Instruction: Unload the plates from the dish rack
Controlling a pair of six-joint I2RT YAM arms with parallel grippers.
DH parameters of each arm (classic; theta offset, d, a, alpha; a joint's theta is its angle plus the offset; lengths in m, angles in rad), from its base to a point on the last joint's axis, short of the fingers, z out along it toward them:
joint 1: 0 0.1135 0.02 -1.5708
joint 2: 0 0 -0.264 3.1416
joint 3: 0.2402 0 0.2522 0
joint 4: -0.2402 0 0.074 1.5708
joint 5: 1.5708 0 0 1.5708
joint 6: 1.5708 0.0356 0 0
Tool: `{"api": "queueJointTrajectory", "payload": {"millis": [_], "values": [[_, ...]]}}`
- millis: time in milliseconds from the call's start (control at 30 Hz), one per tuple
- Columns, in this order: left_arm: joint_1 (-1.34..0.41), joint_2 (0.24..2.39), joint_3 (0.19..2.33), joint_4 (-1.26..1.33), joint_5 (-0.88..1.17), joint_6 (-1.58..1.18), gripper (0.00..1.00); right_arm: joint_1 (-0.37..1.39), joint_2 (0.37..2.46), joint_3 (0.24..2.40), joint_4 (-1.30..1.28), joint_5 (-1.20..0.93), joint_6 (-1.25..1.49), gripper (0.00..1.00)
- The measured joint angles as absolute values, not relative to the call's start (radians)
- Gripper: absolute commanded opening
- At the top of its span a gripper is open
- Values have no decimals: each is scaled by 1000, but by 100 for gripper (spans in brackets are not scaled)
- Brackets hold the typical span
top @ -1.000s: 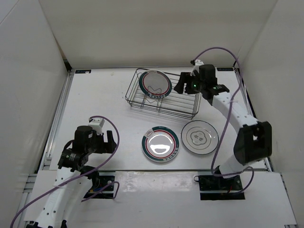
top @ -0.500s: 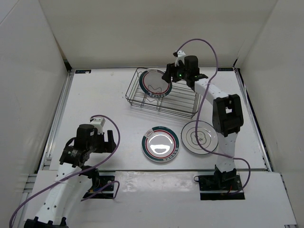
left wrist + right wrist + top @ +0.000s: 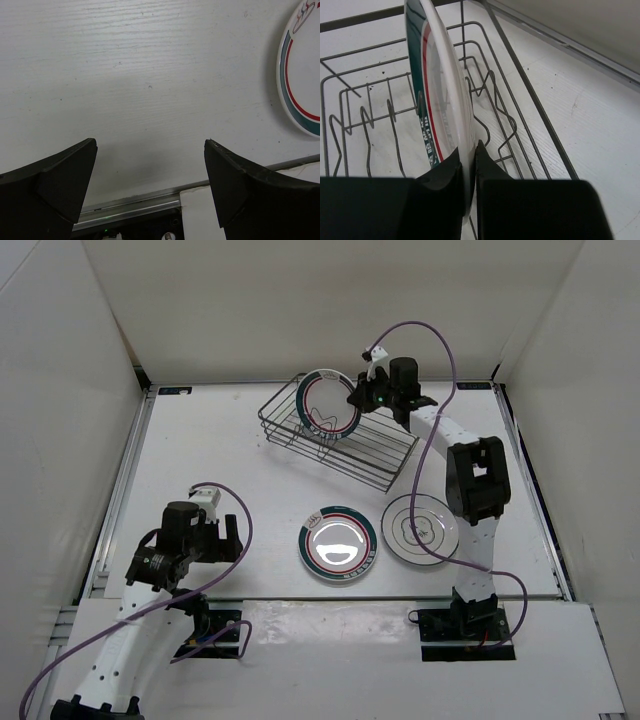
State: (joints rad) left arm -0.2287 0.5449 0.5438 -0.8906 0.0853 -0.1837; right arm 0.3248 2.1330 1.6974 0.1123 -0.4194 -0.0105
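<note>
Although the left arm (image 3: 165,550) sits nearest, at about 8 o'clock on the counter (image 3: 220,460), its jaws stand wide apart over bare surface with nothing between them. It has no part in the present step. Two plates already lie flat near 6 o'clock: the flat banded plate (image 3: 338,544), and just beside it toward 5 o'clock, apart by a narrow gap, the flower-outline plate (image 3: 420,528). Farther back, near 12 o'clock, the dish rack (image 3: 370,445) lies askew to the counter's edges. Whether one end is raised off the surface I cannot tell. The last one, the upright banded plate (image 3: 325,405), stands on edge at the rack's left end. The right jaws are closed on its rim, at roughly 3 o'clock on its face as the overhead camera sees it, and the wrist camera shows them pinching the thin edge from both sides. I judge the task about two-thirds done, with this plate mid-extraction. It looks like glazed ceramic: stiff, fairly light, slick and chippable. A rim pinch gives little contact and leaves most of the plate hanging to one side of the grip, so it may swivel or slip. Its lower edge probably sits between the wavy dividers, so a pull along the plate's own plane seems safest. A skewed pull would likely drag the light wire rack along.
</note>
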Motion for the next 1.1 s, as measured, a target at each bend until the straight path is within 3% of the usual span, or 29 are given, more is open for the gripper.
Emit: {"api": "queueJointTrajectory", "payload": {"millis": [333, 933, 1100], "values": [[-229, 538, 544, -891, 85, -184, 100, 326, 2096, 1668, 109, -410, -64, 0], [-229, 535, 544, -896, 78, -184, 100, 326, 1923, 1551, 129, -350, -82, 0], [-229, 533, 544, -899, 73, -184, 100, 327, 1792, 1536, 39, -276, -67, 0]]}}
